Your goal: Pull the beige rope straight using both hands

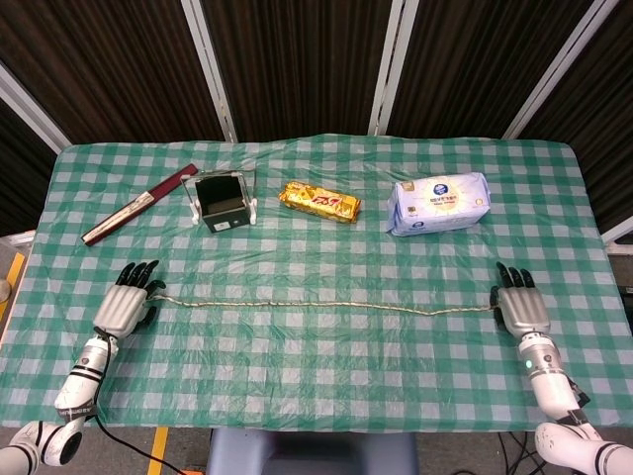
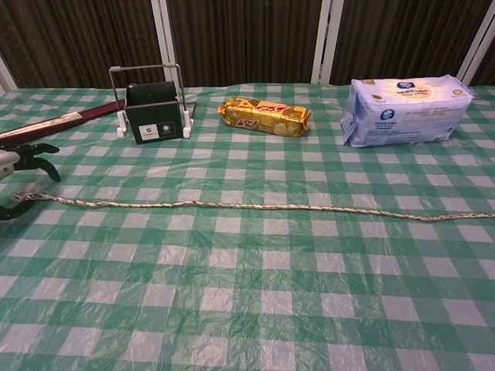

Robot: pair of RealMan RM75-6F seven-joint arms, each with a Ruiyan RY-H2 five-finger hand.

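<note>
The beige rope (image 1: 326,305) lies nearly straight in front of the biscuit pack (image 1: 318,201) — left hand (image 1: 127,304) and right hand (image 1: 520,306) open at its ends; the chest view shows only left fingertips (image 2: 31,154).

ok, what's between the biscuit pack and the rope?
Nothing. In the chest view only bare checked tablecloth lies between the biscuit pack and the beige rope; the head view shows the same gap.

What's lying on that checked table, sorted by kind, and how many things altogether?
Rope: 1
Biscuit packet: 1
Tissue pack: 1
Black box in a wire stand: 1
Dark red stick: 1
Total: 5
</note>
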